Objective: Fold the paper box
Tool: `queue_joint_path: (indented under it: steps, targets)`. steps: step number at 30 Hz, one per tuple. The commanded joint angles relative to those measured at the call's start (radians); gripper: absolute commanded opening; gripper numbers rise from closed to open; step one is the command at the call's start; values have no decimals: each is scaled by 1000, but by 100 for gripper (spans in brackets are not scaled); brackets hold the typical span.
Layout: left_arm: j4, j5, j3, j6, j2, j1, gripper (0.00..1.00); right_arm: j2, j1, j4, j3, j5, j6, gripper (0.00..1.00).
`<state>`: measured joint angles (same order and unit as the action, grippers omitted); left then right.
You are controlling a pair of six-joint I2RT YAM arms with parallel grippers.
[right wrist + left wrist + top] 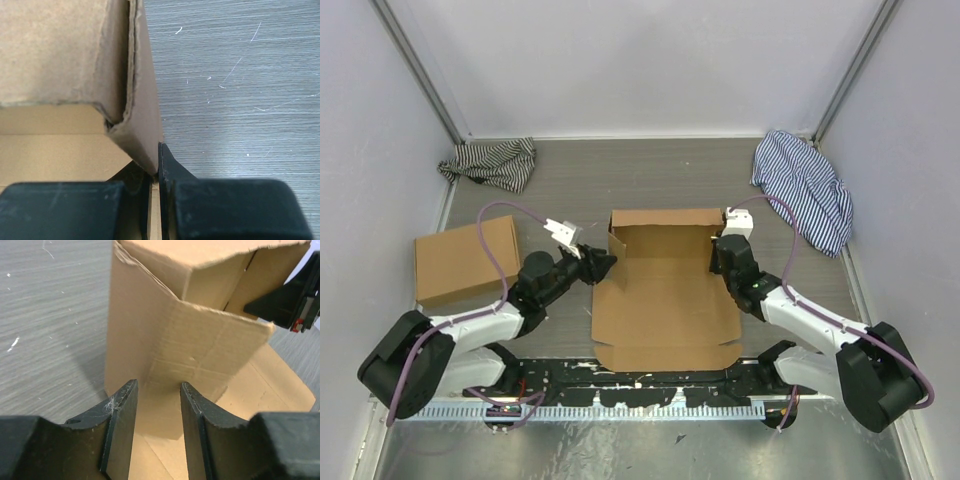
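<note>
Paper box (pixel 665 300) between carton (pixel 465 262), blue-striped cloth (pixel 807 190)

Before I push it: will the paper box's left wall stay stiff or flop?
Likely bends at its crease: the left wall is thin single sheet. The paper box looks light, so it may slide, though the right gripper pinches its right wall.

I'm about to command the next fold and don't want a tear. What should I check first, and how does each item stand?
1. Right gripper clamped on the right wall of the paper box: ok.
2. Left gripper open: ok.
3. Left flap inside its jaws: not ok, it stands ahead of them.
4. Back wall upright: ok.
5. Spare box apart from the fold: ok.
</note>
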<state>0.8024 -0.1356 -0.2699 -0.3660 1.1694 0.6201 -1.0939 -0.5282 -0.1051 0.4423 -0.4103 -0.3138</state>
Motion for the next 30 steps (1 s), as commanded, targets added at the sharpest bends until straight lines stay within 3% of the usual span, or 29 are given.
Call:
queue_joint_path:
  steps: [1, 30]
  targets:
    - [5, 49, -3, 38, 11, 52, 47, -4, -1, -14, 26, 39, -15, 2]
    - [162, 542, -114, 211, 282, 248, 44, 233, -8, 3, -100, 217, -51, 2]
